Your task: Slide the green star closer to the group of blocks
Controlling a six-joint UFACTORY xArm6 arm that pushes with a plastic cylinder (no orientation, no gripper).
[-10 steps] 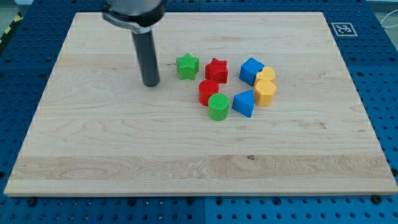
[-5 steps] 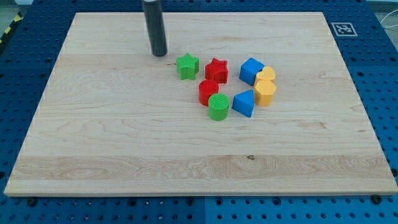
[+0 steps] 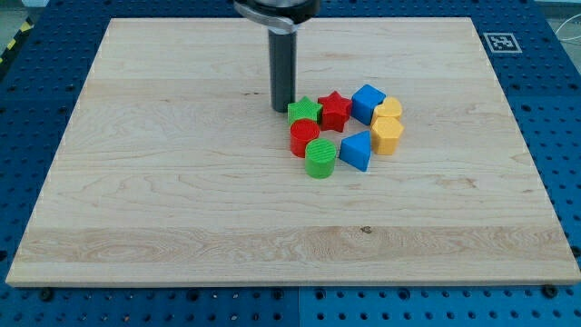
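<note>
Two green blocks, two red, two blue, two yellow

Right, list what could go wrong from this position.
My tip sits just to the view's left of the green star, which already appears to touch the red star and sits just above the red cylinder.

1. Pushing further toward the view's right could shove the red star into the blue block and spread the group.
2. A push aimed low could drive the green star into the red cylinder, which would nudge the green cylinder.
</note>
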